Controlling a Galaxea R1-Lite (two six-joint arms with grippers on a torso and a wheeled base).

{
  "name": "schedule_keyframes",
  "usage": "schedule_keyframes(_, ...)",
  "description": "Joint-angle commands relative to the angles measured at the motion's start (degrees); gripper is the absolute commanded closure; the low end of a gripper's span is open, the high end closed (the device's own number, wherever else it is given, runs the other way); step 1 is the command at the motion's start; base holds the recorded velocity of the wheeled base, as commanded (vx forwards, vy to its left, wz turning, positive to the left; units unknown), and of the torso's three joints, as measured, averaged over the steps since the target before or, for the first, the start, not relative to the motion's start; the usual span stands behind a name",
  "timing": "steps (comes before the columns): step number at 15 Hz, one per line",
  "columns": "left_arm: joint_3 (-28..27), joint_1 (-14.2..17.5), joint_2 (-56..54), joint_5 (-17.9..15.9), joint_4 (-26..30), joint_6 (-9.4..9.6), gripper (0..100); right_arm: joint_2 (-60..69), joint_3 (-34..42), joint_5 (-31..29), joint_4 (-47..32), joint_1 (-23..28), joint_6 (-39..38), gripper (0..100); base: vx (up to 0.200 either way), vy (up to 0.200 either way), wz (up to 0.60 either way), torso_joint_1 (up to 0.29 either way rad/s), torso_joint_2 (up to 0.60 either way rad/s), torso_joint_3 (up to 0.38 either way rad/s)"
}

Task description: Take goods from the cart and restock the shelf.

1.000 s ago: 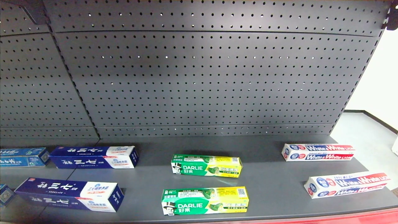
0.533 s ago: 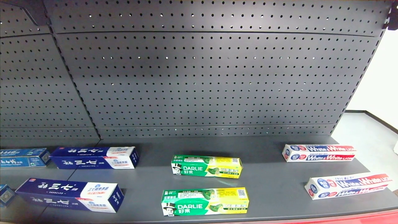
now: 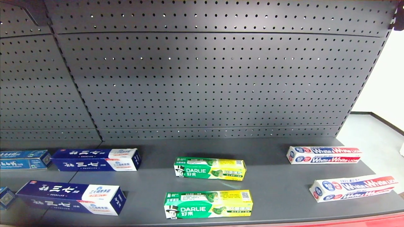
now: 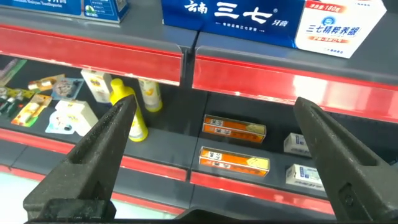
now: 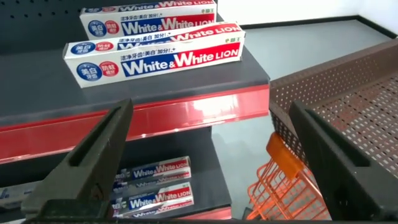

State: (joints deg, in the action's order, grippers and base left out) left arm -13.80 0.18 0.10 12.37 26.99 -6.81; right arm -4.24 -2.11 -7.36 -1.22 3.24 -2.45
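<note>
On the grey shelf (image 3: 277,186) lie toothpaste boxes in pairs: two dark blue boxes (image 3: 96,159) (image 3: 71,197) at the left, two green-and-yellow boxes (image 3: 210,168) (image 3: 208,204) in the middle, and two white-and-red boxes (image 3: 324,154) (image 3: 353,188) at the right. My left gripper (image 4: 214,102) hangs open and holds nothing, low in front of the shelf's red edge below a dark blue box (image 4: 249,18). My right gripper (image 5: 211,106) is open too, below the white-and-red boxes (image 5: 155,53). The cart (image 5: 348,106), a dark perforated basket on an orange frame (image 5: 286,174), stands beside it.
A perforated back panel (image 3: 202,85) rises behind the shelf. Light blue boxes (image 3: 23,159) lie at the far left. Lower shelves carry yellow bottles (image 4: 134,115), orange boxes (image 4: 235,127) and more white-and-red boxes (image 5: 155,171). Grey floor (image 3: 375,142) opens to the right.
The head view has shifted very slightly. The boxes on the shelf have not moved.
</note>
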Motion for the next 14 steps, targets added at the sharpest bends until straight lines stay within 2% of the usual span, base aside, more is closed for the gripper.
schedule_keyframes(1, -0.09, -0.01, -0.10, 0.11, -0.01, -0.30, 0, -0.24, 0.00, -0.02, -0.01, 0.01, 0.08, 0, 0.000, 0.000, 0.00, 0.000, 0.00, 0.000)
schedule_keyframes(5, -0.09, -0.01, -0.10, 0.02, -0.01, -0.66, 0, -0.24, 0.00, 0.16, -0.01, 0.01, 0.43, 0, 0.000, 0.000, 0.00, 0.000, 0.00, 0.000)
schedule_keyframes(7, -0.09, -0.01, -0.10, -0.07, -0.01, -0.57, 0, -0.24, 0.00, 0.16, -0.01, 0.01, 0.43, 0, 0.000, 0.200, 0.00, 0.005, 0.00, 0.000)
schedule_keyframes(11, -0.09, -0.01, -0.10, -0.16, -0.01, -1.54, 0, -0.24, 0.00, 0.16, -0.01, 0.01, 0.43, 0, 0.000, 0.000, 0.00, 0.000, 0.00, 0.000)
schedule_keyframes(14, -0.09, -0.01, -0.10, -0.16, -0.10, -1.10, 0, -0.24, 0.00, 0.24, -0.01, 0.01, 0.52, 0, 0.000, 0.000, 0.00, 0.000, 0.00, 0.000)
